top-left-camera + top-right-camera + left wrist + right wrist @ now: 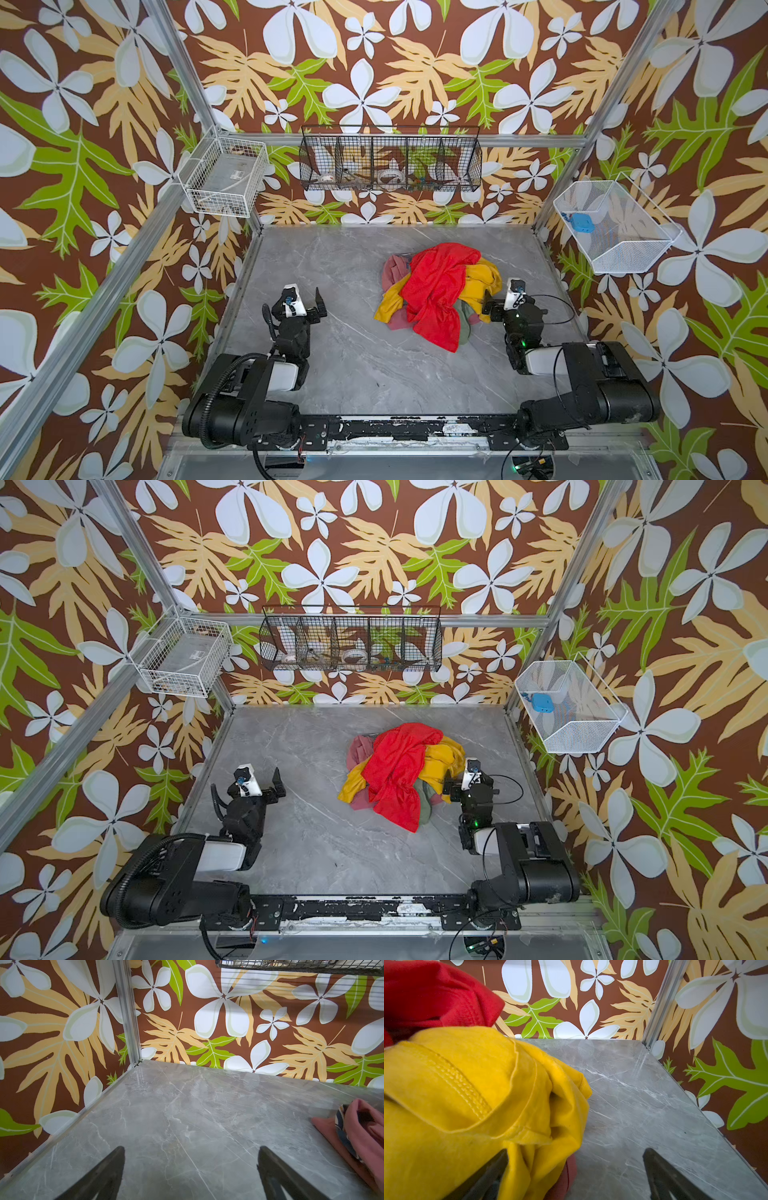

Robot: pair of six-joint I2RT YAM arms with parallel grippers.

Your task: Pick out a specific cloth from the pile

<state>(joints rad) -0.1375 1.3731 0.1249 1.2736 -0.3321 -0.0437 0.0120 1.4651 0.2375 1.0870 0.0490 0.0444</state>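
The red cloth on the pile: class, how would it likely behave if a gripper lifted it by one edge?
Probably floppy: the red cloth lies in soft folds, draped over the pile. It would likely hang and trail, being the largest piece. It may drag the yellow cloth along, since it lies across it.

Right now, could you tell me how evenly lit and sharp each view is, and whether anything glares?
In both top views the light is even, the pile casts only a soft shadow, and the wide lens splays the frame posts. In the left wrist view the table faintly mirrors the wallpaper. In the right wrist view the yellow cloth is sharp, the jaws dark silhouettes.
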